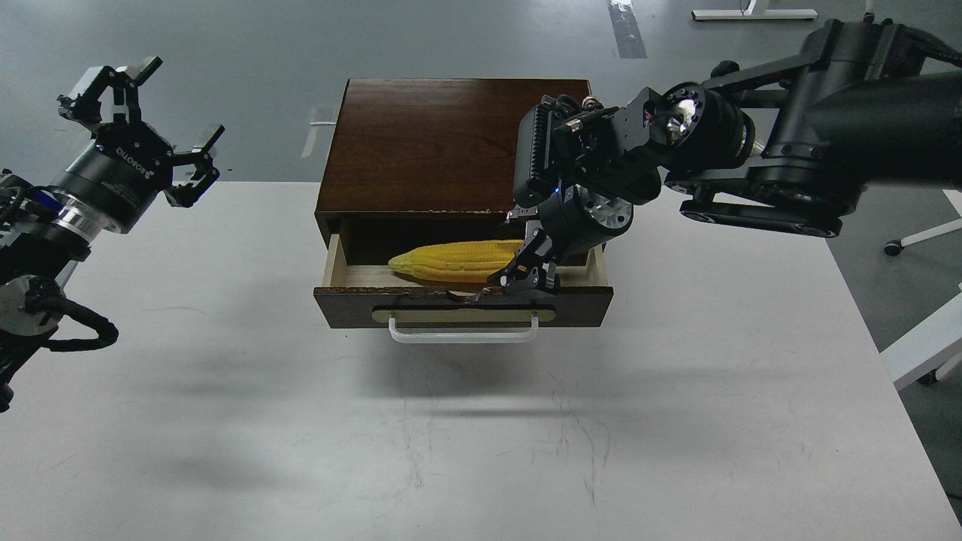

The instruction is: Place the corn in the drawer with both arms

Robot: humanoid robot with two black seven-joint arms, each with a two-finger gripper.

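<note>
The yellow corn lies nearly flat inside the open drawer of the dark brown wooden box. Its tapered tip points left and its thick end is hidden behind my right gripper. My right gripper reaches down into the right part of the drawer. Its fingers stand loosely around the corn's thick end, and the corn rests on the drawer floor. My left gripper is open and empty, raised above the table's far left edge, well away from the box.
The box stands at the far middle of the white table. The drawer's white bar handle juts toward me. A white chair base and another table edge stand to the right, off the table.
</note>
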